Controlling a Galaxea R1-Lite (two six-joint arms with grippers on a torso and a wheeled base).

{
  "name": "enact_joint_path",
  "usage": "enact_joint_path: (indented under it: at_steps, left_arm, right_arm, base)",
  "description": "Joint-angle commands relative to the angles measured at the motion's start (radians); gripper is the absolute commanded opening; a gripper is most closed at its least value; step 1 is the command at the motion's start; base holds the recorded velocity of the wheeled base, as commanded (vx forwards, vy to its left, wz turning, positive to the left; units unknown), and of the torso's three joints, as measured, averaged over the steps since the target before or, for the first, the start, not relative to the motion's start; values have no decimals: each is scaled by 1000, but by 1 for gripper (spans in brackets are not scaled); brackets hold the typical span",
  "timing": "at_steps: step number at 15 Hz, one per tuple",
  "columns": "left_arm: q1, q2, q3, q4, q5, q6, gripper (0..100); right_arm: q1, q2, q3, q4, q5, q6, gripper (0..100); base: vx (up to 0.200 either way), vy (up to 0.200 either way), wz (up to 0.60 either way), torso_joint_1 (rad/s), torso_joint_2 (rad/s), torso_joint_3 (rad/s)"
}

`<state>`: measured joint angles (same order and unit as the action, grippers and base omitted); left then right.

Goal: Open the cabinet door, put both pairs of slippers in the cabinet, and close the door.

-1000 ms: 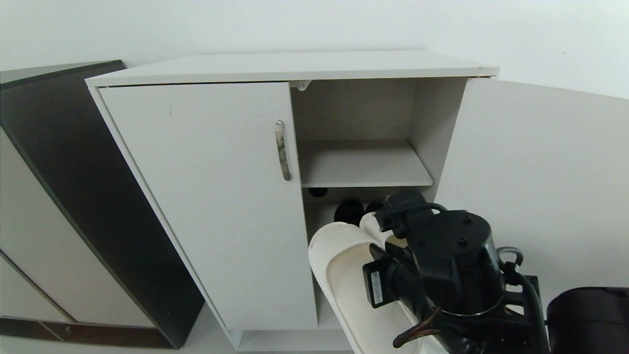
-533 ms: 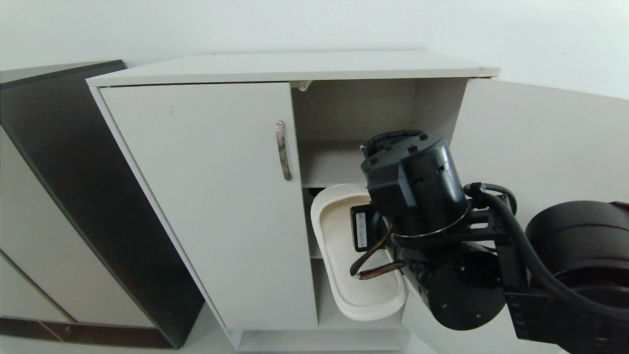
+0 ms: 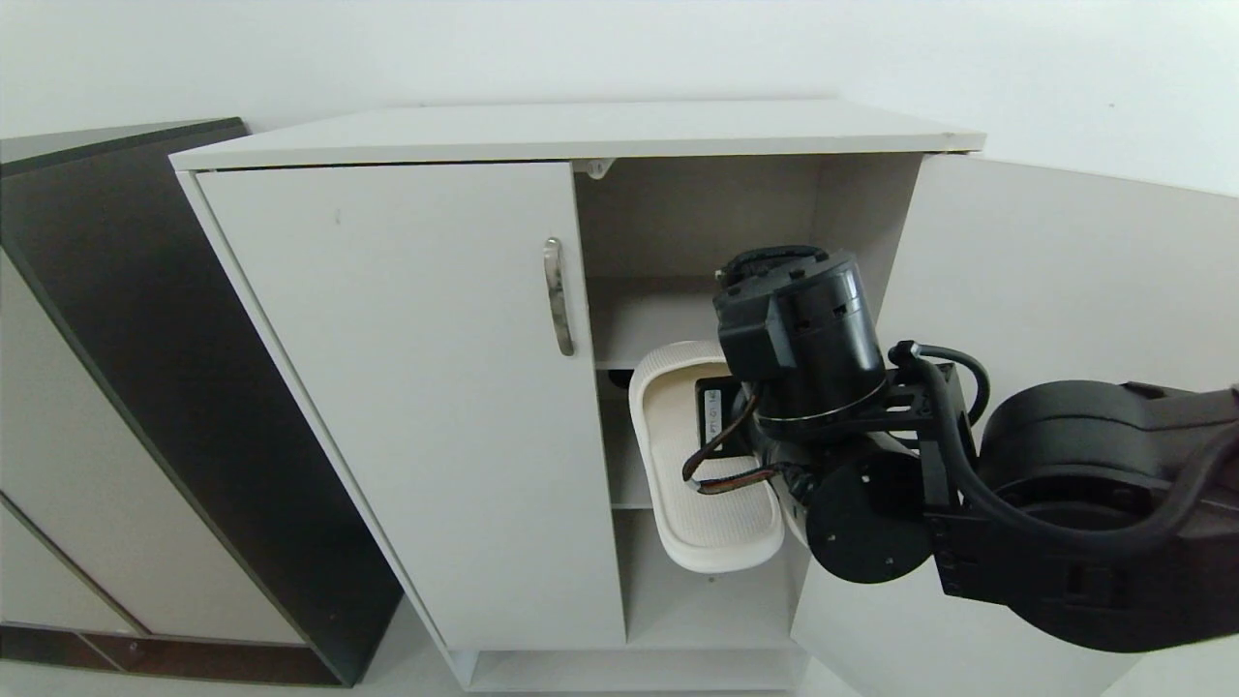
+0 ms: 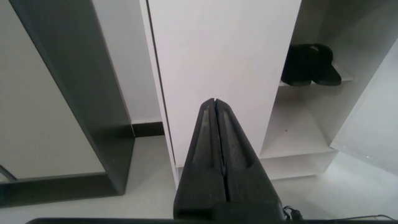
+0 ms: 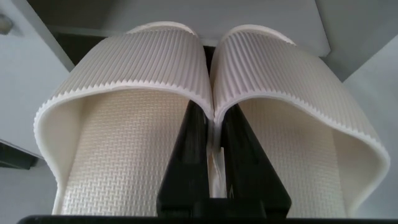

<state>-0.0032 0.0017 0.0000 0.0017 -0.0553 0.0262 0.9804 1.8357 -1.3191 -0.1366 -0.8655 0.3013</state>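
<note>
A white cabinet [image 3: 581,131] stands with its left door [image 3: 416,387] closed and its right door [image 3: 1045,281] swung open. My right gripper [image 5: 211,118] is shut on the inner edges of a pair of white ribbed slippers [image 5: 155,81], held side by side. In the head view one white slipper [image 3: 697,465] hangs at the open compartment, about level with the middle shelf [image 3: 639,319], while the right arm's wrist [image 3: 799,329] covers the other. A pair of black slippers [image 4: 311,65] sits on a lower shelf inside. My left gripper [image 4: 214,124] is shut and empty, low before the closed door.
A dark panel unit [image 3: 145,339] leans beside the cabinet on the left. The closed door carries a metal handle [image 3: 555,295]. The bottom shelf [image 4: 292,134] is bare. The open right door stands close beside my right arm.
My right arm has risen and pushed forward with the white slippers, from low in front of the cabinet up to the middle shelf opening. The black slippers are now hidden in the head view.
</note>
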Motion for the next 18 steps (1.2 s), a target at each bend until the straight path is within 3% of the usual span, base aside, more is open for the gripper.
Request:
enact_joint_path:
  at_steps: [1,11,18]
  left_arm:
    - [0,0,0,0,0,0,0]
    - [0,0,0,0,0,0,0]
    - [0,0,0,0,0,0,0]
  right_arm:
    - [-8,3,0,-5,0,-1,0]
    - [-16,3,0,-15,2,-4,0]
    - [-32,59,-14,-74,28,-13,0]
  base:
    - [0,0,0,0,0,0]
    - [180,0,0,3,2,4]
    - [0,0,0,0,0,0]
